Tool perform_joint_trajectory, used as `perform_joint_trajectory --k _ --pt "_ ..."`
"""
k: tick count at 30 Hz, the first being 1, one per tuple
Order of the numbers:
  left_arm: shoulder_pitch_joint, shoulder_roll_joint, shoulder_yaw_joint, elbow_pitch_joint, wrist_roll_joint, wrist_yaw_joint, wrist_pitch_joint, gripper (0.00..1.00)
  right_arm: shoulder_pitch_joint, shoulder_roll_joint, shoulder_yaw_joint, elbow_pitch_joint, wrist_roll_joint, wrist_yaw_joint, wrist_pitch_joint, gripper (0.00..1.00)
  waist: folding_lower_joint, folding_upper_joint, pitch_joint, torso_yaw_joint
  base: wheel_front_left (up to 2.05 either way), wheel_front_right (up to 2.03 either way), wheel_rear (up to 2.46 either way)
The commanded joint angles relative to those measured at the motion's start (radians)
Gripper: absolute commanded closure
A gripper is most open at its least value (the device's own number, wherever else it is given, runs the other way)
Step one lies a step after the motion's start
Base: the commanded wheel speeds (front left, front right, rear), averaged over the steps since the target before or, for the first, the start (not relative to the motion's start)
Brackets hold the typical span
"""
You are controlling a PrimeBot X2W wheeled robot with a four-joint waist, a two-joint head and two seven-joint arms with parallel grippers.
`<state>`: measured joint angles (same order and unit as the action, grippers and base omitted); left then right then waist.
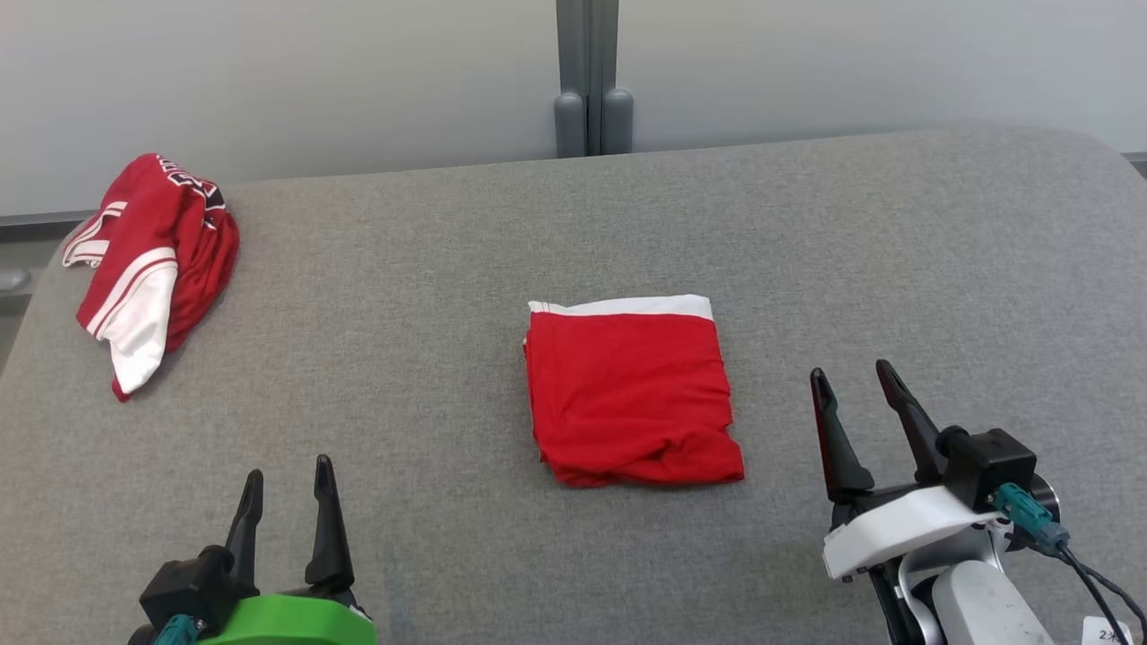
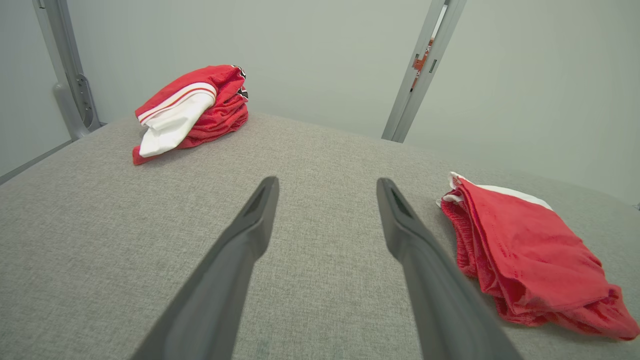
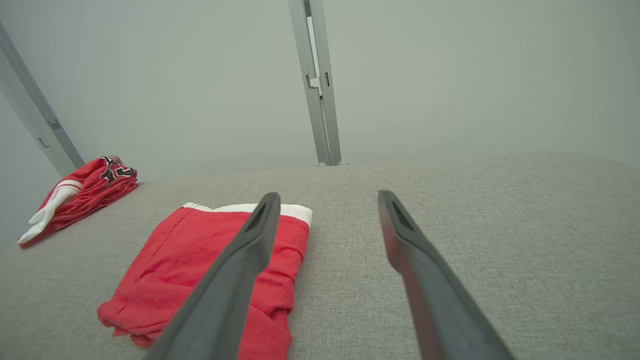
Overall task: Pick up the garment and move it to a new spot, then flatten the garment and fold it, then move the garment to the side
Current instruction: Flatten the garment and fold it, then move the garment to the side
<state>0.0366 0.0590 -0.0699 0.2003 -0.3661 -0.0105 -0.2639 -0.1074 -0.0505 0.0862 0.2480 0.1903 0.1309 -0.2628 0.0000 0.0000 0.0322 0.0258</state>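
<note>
A red garment [image 1: 632, 394] with a white band along its far edge lies folded into a neat square at the middle of the grey table [image 1: 851, 251]; it also appears in the left wrist view [image 2: 525, 255] and the right wrist view [image 3: 200, 270]. My left gripper [image 1: 287, 479] hovers open near the front left, well apart from the garment, nothing between its fingers [image 2: 250, 235]. My right gripper [image 1: 856, 381] stands open to the right of the garment, empty, its fingers [image 3: 405, 240] pointing away from me.
A second red and white garment [image 1: 152, 260] lies bunched at the table's far left corner, seen too in the left wrist view [image 2: 190, 110] and right wrist view [image 3: 80, 192]. A grey post [image 1: 589, 81] stands against the pale wall behind the table.
</note>
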Motion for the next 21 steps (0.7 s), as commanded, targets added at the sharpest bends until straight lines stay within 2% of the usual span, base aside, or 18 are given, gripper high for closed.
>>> perform_joint_trajectory --k 1,17,21 --pt "0.015 0.0 0.005 -0.002 0.01 -0.006 -0.001 0.0 0.009 0.0 0.003 -0.002 -0.001 0.0 -0.003 0.0 0.0 0.0 -0.001 0.001 0.0 0.0 0.0" --pt "-0.011 -0.007 0.007 0.003 0.041 -0.022 -0.001 0.0 -0.024 0.0 -0.01 0.036 -0.015 0.0 -0.003 0.0 0.0 0.0 0.01 0.027 0.0 0.0 0.0" --pt "-0.022 -0.008 -0.003 -0.007 0.042 -0.025 -0.001 0.0 -0.068 0.0 -0.017 0.042 -0.035 0.0 0.039 0.0 0.0 0.0 0.019 0.04 0.0 0.0 0.0"
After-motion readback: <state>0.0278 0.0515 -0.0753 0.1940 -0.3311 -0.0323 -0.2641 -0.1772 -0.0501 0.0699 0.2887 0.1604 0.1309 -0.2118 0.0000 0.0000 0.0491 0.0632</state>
